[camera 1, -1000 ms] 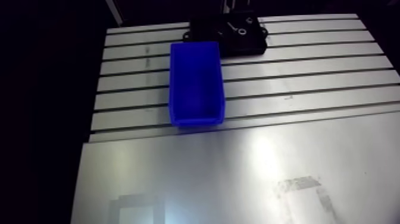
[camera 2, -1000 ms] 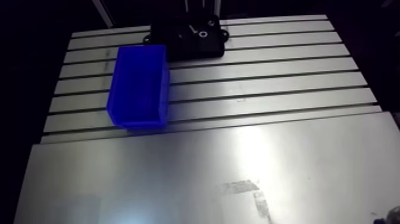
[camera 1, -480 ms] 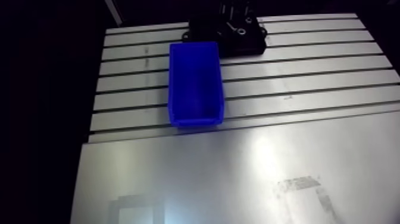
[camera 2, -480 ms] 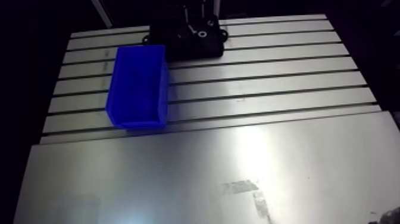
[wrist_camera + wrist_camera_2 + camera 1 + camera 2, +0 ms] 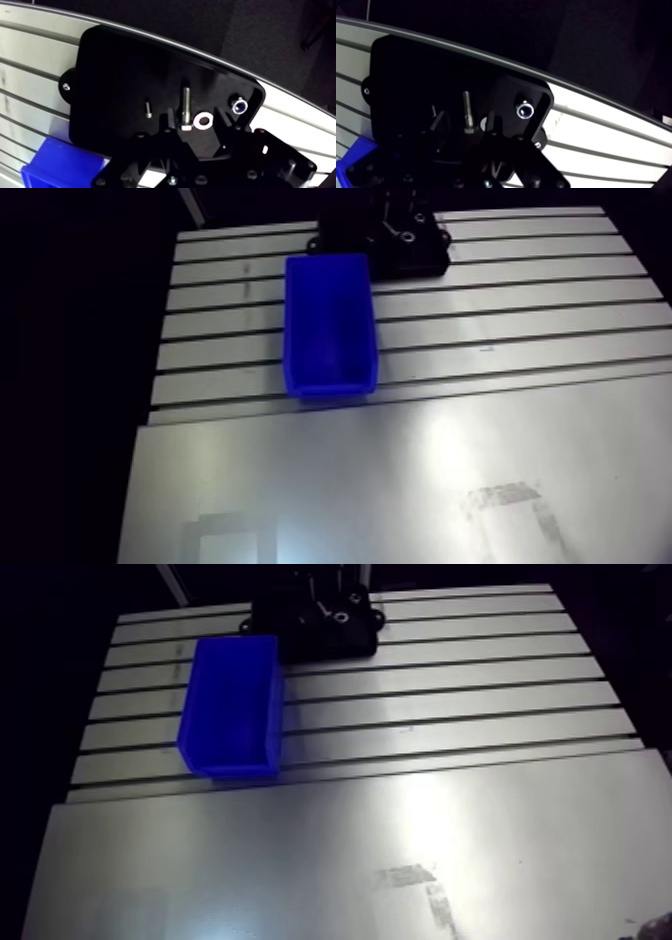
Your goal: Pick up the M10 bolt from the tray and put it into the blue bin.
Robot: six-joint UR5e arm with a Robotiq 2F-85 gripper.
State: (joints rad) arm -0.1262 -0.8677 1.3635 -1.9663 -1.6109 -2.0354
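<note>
We have the gripper (image 5: 466, 125) low over the black tray (image 5: 115, 75), which sits at the far edge of the slotted table (image 5: 500, 318). In the wrist view its two dark fingers stand apart, one on each side of the M10 bolt (image 5: 186, 105), with a gap showing on either side. We judge that they are still above it, must come down further before closing, and are not yet gripping.

The bolt lies flat on the tray, its shank pointing away from the gripper and its head nearest us. That lets the fingers close across the shank's width.

A washer (image 5: 203, 120) lies just beside the bolt head, close enough that a finger might nudge it. A much smaller screw (image 5: 148, 107) lies on the bolt's other side, and a nut (image 5: 239, 106) sits apart near the tray's corner.

The blue bin (image 5: 330, 323) stands open-topped just beside the tray (empty, as far as the arm view shows), so we judge the carry to it will be short.
</note>
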